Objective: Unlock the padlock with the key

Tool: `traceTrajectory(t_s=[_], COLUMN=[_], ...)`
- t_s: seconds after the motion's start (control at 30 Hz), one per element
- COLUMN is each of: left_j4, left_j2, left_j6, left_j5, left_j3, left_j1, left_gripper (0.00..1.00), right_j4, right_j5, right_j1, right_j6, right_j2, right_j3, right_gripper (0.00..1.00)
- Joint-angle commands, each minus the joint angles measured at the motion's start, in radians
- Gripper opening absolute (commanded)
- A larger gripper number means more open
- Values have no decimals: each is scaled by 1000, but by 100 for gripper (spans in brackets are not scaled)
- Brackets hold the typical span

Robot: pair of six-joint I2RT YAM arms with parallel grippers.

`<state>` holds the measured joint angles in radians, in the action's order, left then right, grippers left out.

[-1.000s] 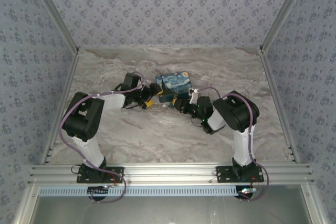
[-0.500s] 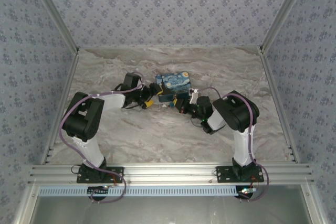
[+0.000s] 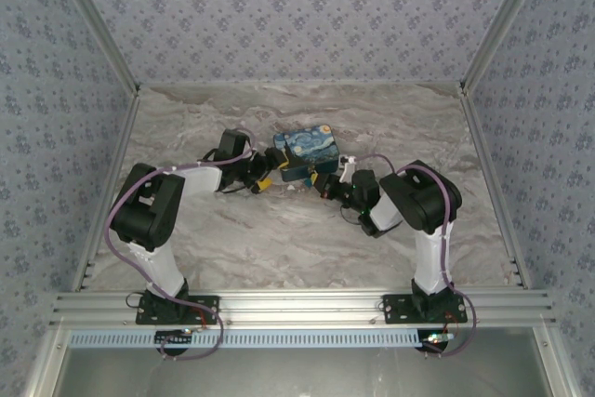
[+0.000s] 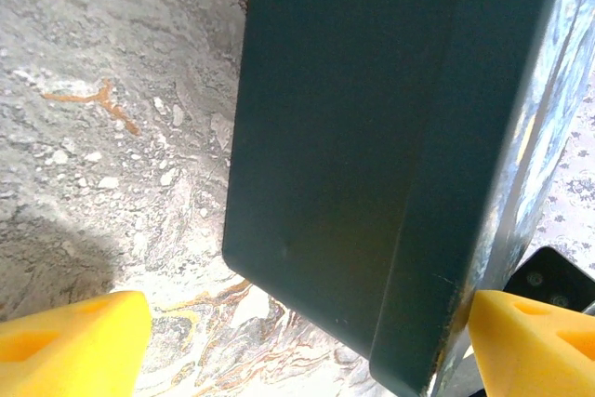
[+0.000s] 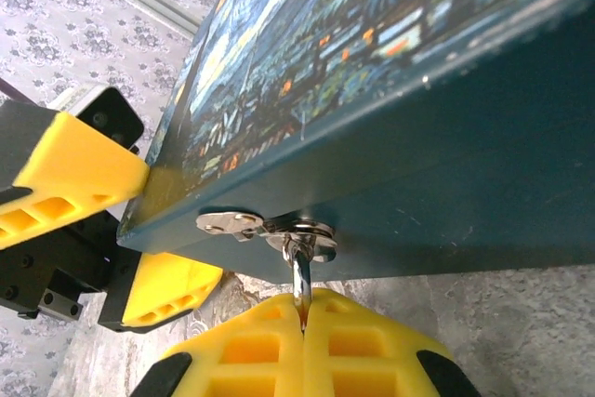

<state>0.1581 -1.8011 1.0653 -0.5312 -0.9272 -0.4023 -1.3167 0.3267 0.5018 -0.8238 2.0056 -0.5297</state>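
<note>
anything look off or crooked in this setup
Nothing spilled or broken. The painted box sits skewed to the table edges, one corner inside the left gripper. At its silver hasp, a thin metal piece runs into the shut right gripper; whether that is key or shackle, I cannot tell.

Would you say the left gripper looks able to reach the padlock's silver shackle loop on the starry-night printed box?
Probably not: the left gripper straddles a corner of the printed box, and the right gripper is shut on the silver shackle loop below the metal hasp.
</note>
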Motion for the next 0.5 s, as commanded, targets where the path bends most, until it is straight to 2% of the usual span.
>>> traceTrajectory(t_s=[0.0, 0.27, 0.47], left_j4=[-39, -34, -27], left_j2=[8, 4, 22], left_j6=[-13, -11, -24], left_j5=[16, 16, 7], left_j3=[27, 32, 22], left_j1=[-6, -4, 5], left_gripper=[88, 88, 88], right_j4=[-23, -6, 77], right_j5=[-33, -41, -60], right_j1=[-20, -44, -48], right_j6=[-12, -7, 42], right_j2=[-37, -88, -178], right_j3=[9, 25, 87], right_gripper=[2, 2, 2])
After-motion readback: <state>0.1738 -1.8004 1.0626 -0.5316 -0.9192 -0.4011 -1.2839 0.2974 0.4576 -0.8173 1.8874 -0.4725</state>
